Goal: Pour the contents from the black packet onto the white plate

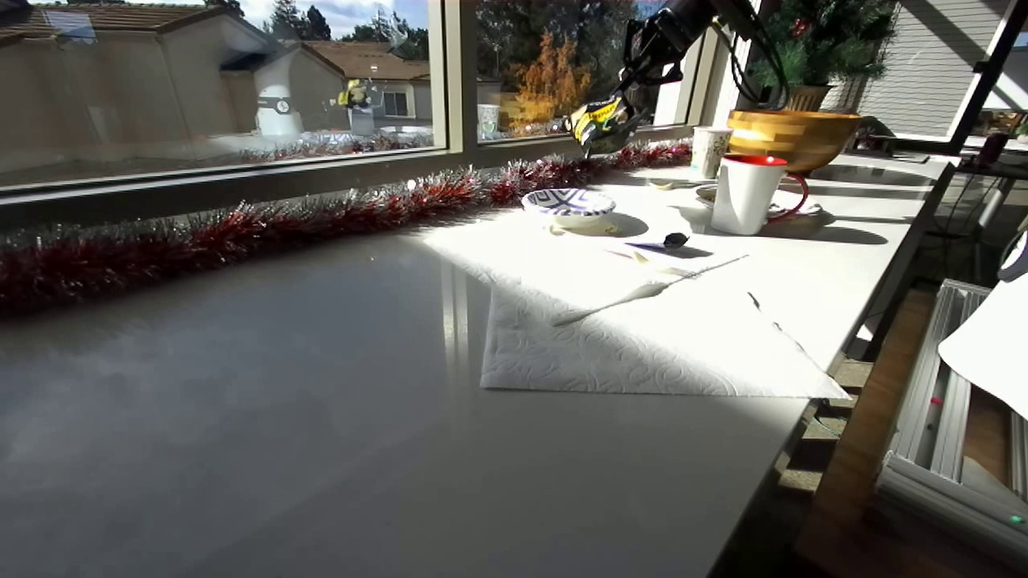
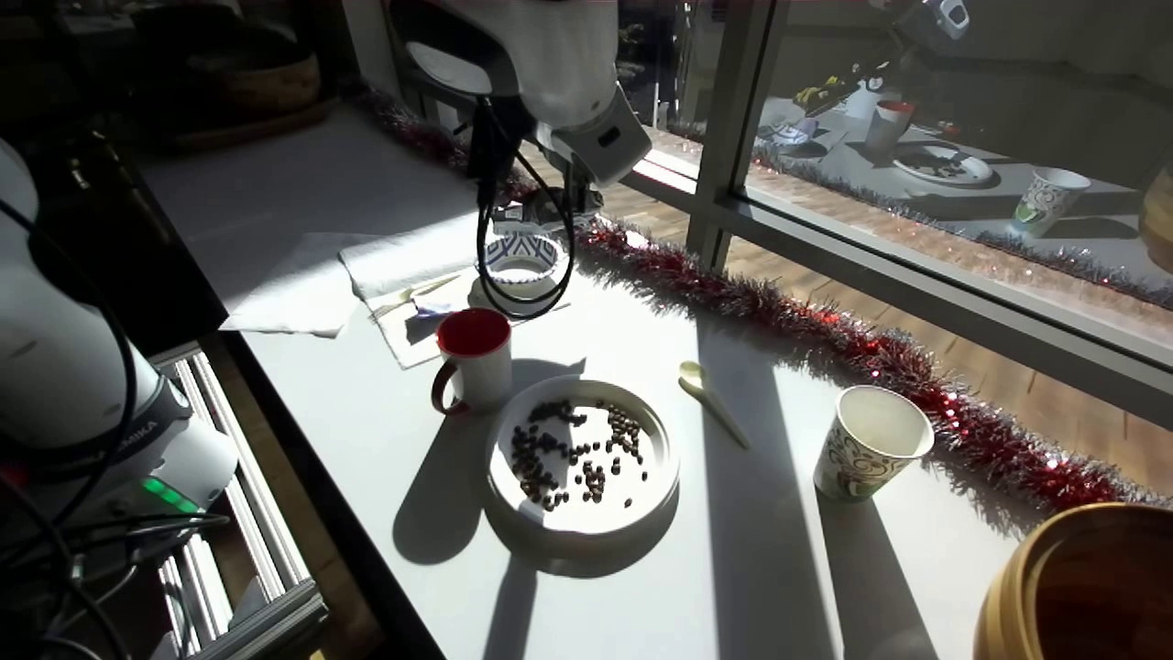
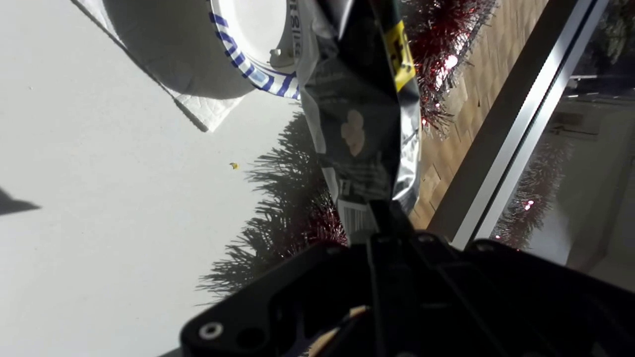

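Observation:
The black packet (image 1: pixel 598 124), with yellow and silver areas, hangs tilted from my gripper (image 1: pixel 630 87) near the window, above and beside a blue-patterned bowl (image 1: pixel 569 201). In the wrist view my gripper (image 3: pixel 389 215) is shut on one end of the packet (image 3: pixel 354 124), which covers part of the bowl (image 3: pixel 248 64). The packet's far end is out of the wrist view. In an exterior view the white plate (image 2: pixel 596 521) holds many small dark beans and stands apart from my gripper (image 2: pixel 550 206). The mug partly hides the plate (image 1: pixel 807 209) in an exterior view.
A white mug with red inside (image 2: pixel 486 367) stands beside the plate. A pale spoon (image 2: pixel 715 403), a paper cup (image 2: pixel 866 449) and a wooden bowl (image 2: pixel 1081 577) are on the table. Tinsel (image 2: pixel 825 321) runs along the window. Paper towels (image 1: pixel 642 353) lie past the patterned bowl.

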You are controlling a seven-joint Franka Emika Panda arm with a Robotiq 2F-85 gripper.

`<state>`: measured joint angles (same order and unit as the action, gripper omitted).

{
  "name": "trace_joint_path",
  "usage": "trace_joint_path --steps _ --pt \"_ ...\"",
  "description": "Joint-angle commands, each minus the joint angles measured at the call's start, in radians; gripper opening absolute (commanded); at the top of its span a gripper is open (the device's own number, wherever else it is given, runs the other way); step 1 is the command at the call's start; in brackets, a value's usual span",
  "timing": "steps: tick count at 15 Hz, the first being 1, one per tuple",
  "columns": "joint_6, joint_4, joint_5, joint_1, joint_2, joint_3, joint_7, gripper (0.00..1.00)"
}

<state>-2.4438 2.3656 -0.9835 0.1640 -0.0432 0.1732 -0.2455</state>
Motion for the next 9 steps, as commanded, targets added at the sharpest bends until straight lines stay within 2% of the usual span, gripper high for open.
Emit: trace_joint_path --steps 1,5,9 --pt "0.0 0.003 0.005 0.0 -0.005 0.001 0.002 0.01" --pt "-0.038 0.001 -0.043 -0.012 0.006 -0.009 -0.049 0.0" --pt "-0.129 -0.007 -0.104 -0.025 0.032 -0.022 -0.101 0.0"
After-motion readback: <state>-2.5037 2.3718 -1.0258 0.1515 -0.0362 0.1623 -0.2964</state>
